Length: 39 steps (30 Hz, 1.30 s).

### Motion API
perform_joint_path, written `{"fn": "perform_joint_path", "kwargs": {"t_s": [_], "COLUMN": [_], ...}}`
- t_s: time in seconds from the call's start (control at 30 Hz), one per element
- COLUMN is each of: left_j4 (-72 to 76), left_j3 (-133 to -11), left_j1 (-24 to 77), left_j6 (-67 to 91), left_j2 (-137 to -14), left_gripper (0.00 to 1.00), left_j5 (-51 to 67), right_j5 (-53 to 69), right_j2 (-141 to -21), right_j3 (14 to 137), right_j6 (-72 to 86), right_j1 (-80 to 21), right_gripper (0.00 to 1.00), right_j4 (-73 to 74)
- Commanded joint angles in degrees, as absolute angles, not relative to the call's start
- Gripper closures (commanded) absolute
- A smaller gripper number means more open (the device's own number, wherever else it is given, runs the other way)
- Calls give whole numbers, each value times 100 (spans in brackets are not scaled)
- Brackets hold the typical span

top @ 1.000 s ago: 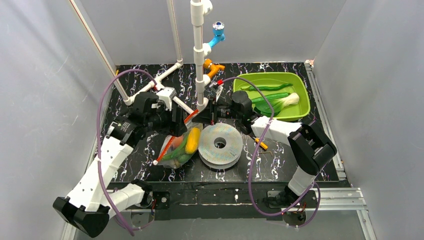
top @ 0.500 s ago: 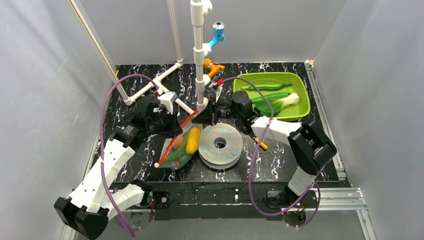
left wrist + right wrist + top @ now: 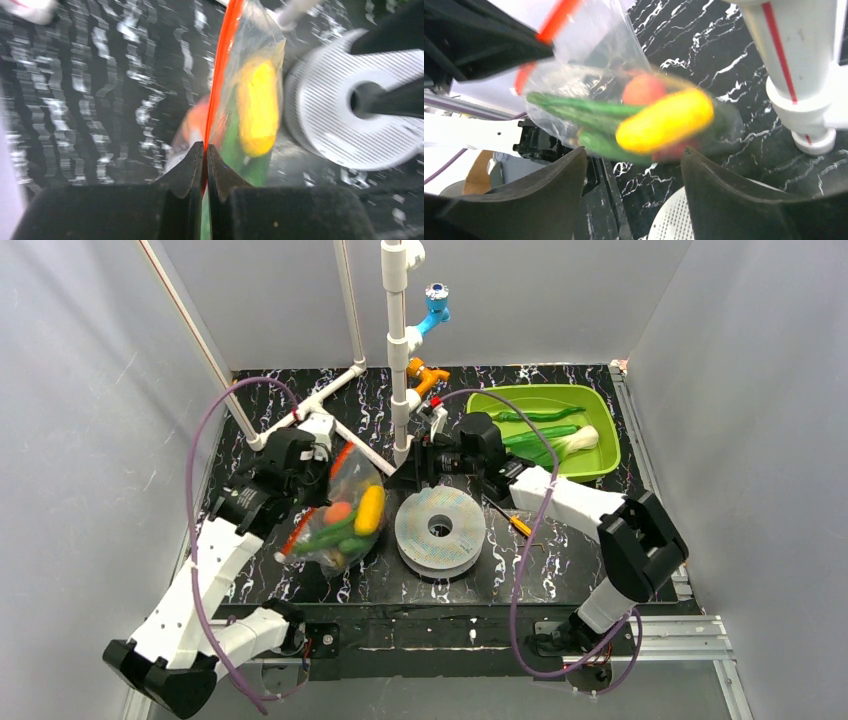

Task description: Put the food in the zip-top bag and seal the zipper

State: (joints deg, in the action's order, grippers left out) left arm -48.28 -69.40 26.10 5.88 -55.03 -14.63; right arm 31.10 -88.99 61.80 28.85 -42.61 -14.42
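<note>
The zip-top bag (image 3: 345, 515) hangs left of the table's middle, its orange-red zipper (image 3: 300, 530) running along its left edge. Inside show a yellow squash (image 3: 369, 508), an orange (image 3: 338, 512) and green food (image 3: 322, 537). My left gripper (image 3: 330, 462) is shut on the zipper (image 3: 220, 75), the strip pinched between the jaws (image 3: 205, 150). The right gripper (image 3: 410, 472) stands open just right of the bag, touching nothing. In the right wrist view the bag (image 3: 589, 65) and squash (image 3: 664, 120) float beyond the open gripper (image 3: 634, 152), blurred.
A lime-green tray (image 3: 600, 460) at the back right holds a bok choy (image 3: 570, 445) and green peppers (image 3: 535, 415). A white perforated spool (image 3: 440, 530) lies beside the bag. An orange-handled screwdriver (image 3: 518, 523) lies right of it. White pipes (image 3: 400, 360) stand behind.
The left gripper shut on the zipper and pulled the bag up and to the left. The right gripper let go of the bag's mouth and opened.
</note>
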Motion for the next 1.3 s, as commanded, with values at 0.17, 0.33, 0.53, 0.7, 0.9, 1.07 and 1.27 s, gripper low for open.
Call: {"fn": "perform_joint_path", "kwargs": {"t_s": [0.17,0.33,0.53,0.7,0.9,1.07,1.27], "left_j4": [-4662,-4361,-4582,-4511,-4060,-4044,-4062], "left_j3": [-7573,-7379,-7192,-6846,-6566,-6895,-7429], "left_j1": [2596,2594,2595,2594,2593,2593,2589], "left_j6": [-872,-915,483,1147,1324,1326,1270], "left_j2": [-5932,-6805,-7937,-8100,-7249,-6537,-5356], "left_gripper": [100,100,100,89,30,19,12], "left_j5": [-3997,-3752,-2518,-2337,-1735,-1039,-358], "right_j5": [1903,1437,265,-1210,-2488,-3444,-4053], "right_j2": [-7019,-6219,-5440,-4796,-4004,-3419,-2913], "right_j3": [5852,5538,5371,5357,5352,5509,5793], "right_j6": [1555,1563,1795,2096,2124,2067,2100], "right_j1": [-4262,-4263,-4260,-4252,-4242,-4244,-4244], "right_gripper": [3,2,2,2,2,2,2], "right_j4": [401,687,1247,2163,2987,3623,4369]}}
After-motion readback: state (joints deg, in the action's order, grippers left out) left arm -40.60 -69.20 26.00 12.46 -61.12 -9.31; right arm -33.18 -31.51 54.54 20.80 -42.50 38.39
